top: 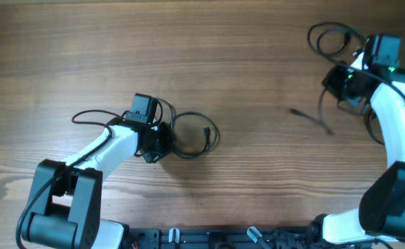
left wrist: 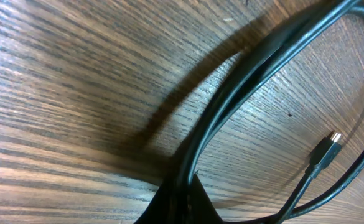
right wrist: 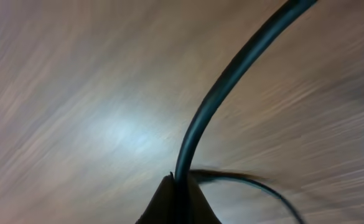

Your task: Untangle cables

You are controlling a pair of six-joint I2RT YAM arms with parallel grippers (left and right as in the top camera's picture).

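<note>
A thin black cable [top: 192,135] lies looped on the wooden table at centre left, with a silver-tipped plug [left wrist: 331,142] inside the loop. My left gripper [top: 154,146] is shut on this cable [left wrist: 231,106] low over the table. My right gripper [top: 340,90] at the far right is shut on another black cable [right wrist: 231,81] and holds it off the table; its free end [top: 309,117] trails to the left, blurred. A further coil of black cable [top: 330,38] lies at the back right.
The wooden table [top: 244,62] fills the view. A black rail [top: 223,238] with fittings runs along the front edge. Both arm bases stand at the front corners.
</note>
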